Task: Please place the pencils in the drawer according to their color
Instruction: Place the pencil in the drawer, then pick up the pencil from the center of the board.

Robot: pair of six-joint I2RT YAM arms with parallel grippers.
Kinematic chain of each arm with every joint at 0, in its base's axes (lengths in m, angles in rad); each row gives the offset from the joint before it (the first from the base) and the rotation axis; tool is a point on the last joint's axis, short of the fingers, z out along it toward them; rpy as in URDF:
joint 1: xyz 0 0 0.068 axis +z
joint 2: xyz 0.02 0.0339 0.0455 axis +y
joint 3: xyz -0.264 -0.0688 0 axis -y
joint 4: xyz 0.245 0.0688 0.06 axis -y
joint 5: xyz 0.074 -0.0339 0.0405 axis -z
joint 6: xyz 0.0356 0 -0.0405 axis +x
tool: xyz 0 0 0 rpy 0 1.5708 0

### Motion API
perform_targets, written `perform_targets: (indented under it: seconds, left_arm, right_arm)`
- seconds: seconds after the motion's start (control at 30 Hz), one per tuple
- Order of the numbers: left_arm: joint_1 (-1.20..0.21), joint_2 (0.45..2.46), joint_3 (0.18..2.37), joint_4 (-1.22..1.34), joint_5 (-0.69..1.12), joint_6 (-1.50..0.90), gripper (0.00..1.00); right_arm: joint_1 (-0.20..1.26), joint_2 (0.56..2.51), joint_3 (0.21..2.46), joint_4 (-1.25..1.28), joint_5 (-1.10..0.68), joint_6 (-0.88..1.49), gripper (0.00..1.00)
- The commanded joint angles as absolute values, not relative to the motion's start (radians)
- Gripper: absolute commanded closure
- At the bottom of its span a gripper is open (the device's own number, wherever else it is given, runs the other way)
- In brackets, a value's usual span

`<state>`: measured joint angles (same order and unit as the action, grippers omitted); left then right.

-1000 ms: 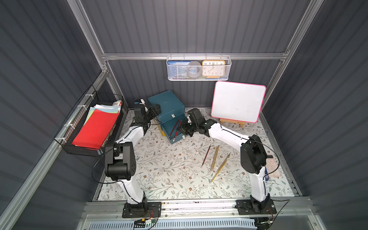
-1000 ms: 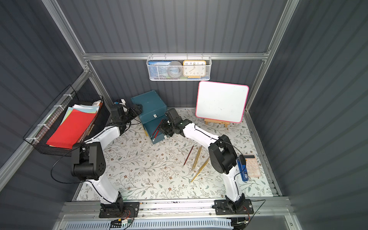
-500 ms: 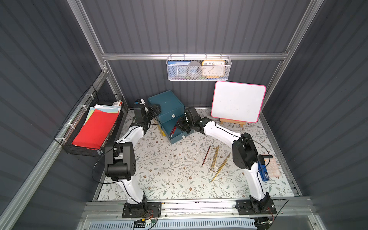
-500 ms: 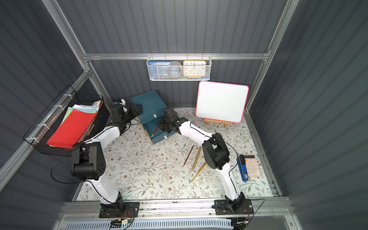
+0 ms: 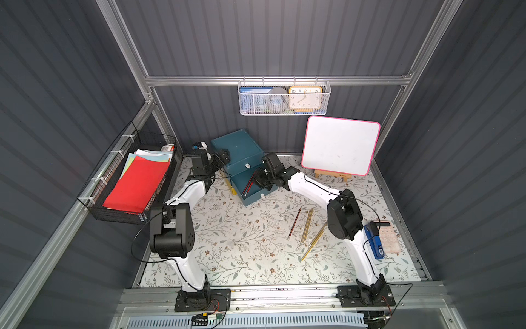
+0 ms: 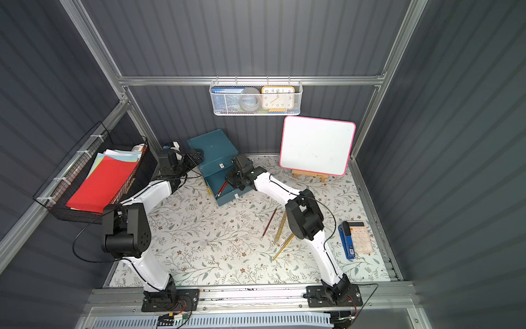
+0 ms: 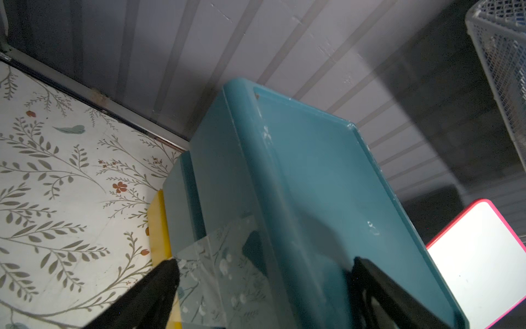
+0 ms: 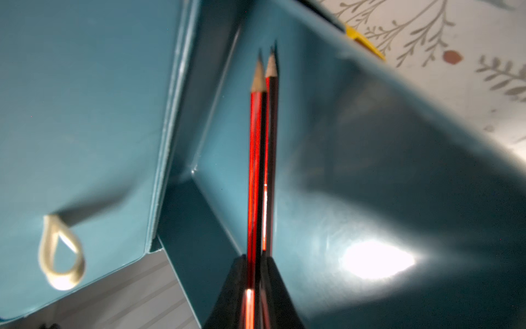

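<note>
**Red pencils in the open drawer, right jaws narrow around one**

We find the teal drawer box (image 5: pixel 237 148) at the back edge of the surface (image 5: pixel 242 250), toward its left corner. One drawer (image 5: pixel 257 196) is pulled out toward the middle of the surface.

Two red pencils (image 8: pixel 257 171) with black stripes lie side by side inside that drawer, and both top views show them there (image 6: pixel 221 189). The right gripper (image 8: pixel 253 257) reaches into the drawer from the right-edge side. Its jaws stand narrow with one red pencil running straight between them, point away from the wrist. The second pencil lies just beside the first. We cannot tell whether the pads press on the pencil.

The left gripper (image 7: pixel 264 263) sits at the box's upper edge on the left-corner side. Its jaws are spread wide, one finger over the top and one beside the wall, holding no pencil.

On the open surface, between its centre and right edge, lie a loose red pencil (image 5: pixel 295 223) and several gold pencils (image 5: pixel 308 226). They are well apart from both sets of jaws.
</note>
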<state>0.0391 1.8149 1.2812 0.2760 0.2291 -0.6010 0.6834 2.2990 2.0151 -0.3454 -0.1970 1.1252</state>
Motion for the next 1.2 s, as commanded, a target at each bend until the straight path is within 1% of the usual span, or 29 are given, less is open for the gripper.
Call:
perform_targets:
  seconds: [0.0, 0.07, 0.3, 0.57, 0.83, 1.17]
  left_arm:
    - [0.034, 1.813, 1.266, 0.195, 0.231, -0.576, 0.00]
    - [0.034, 1.814, 1.266, 0.195, 0.232, -0.577, 0.00]
    - [0.035, 1.811, 1.272, 0.190, 0.229, -0.574, 0.00]
    - [0.034, 1.813, 1.272, 0.190, 0.230, -0.576, 0.00]
    - [0.035, 1.815, 1.274, 0.193, 0.231, -0.577, 0.00]
    - [0.034, 1.810, 1.255, 0.213, 0.234, -0.585, 0.00]
  right_arm:
    - [0.680, 2.316, 2.048, -0.377, -0.181, 1.099, 0.78]
    - [0.680, 2.312, 2.053, -0.384, -0.179, 1.093, 0.75]
    - [0.679, 2.279, 2.051, -0.392, -0.187, 1.069, 0.75]
    - [0.681, 2.172, 2.006, -0.386, -0.201, 1.033, 0.75]
    - [0.681, 2.005, 1.856, -0.371, -0.207, 0.994, 0.75]
    - [0.681, 1.773, 1.537, -0.400, -0.090, 0.920, 0.75]
